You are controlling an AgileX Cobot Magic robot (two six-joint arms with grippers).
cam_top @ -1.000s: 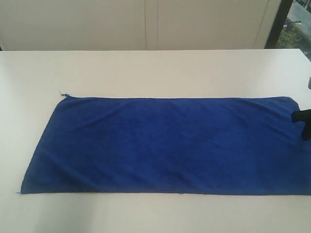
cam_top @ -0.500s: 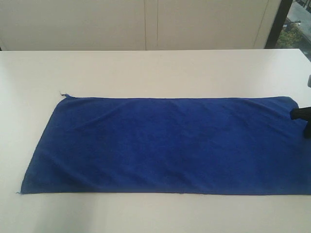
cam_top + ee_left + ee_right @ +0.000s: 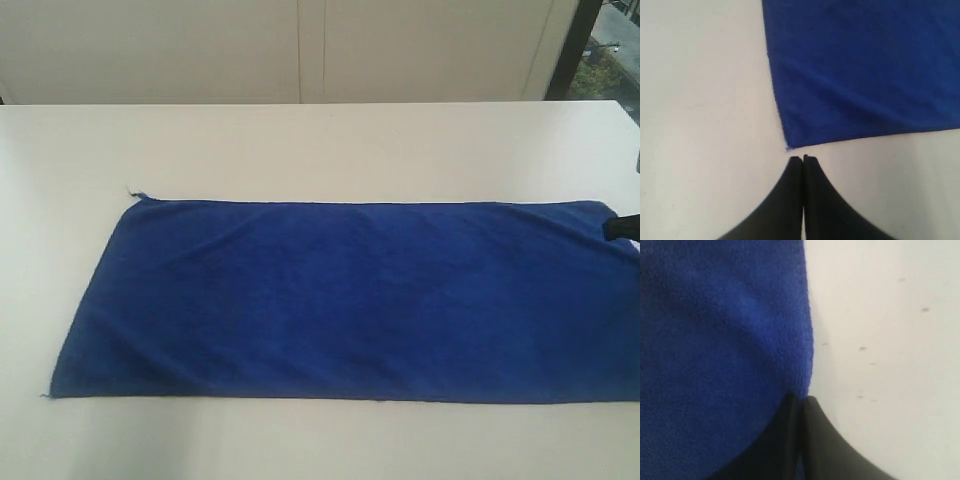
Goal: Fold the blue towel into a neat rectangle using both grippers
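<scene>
- Your towel lies flat on the tabletop, long side running across the exterior view. It is a deep blue rectangle of nappy microfibre with soft, shallow ripples towards its left end, and its right end runs off the picture's edge.
- A pale thread tag sticks out from the towel's far left corner.
- The tabletop is white, smooth and matt. In the right wrist view a few small dark specks mark it just beside the towel's edge.
- Your left pincer has two smooth black fingers that taper to points. They are pressed tip to tip, clenched on nothing. It sits over bare tabletop just short of a towel corner, apart from the cloth.
- Your right pincer is clenched too. The towel's fuzzy hem runs straight into the seam between its tips, one finger over the cloth and the other over the tabletop, so it appears to be grasping the towel by that edge.
- In the exterior view you see only a black sliver of the right pincer — at the towel's far right corner.
- Behind the tabletop stand pale flat panels with thin vertical seams.
- At the far right is a dark upright frame with blurred greenery beyond it.
</scene>
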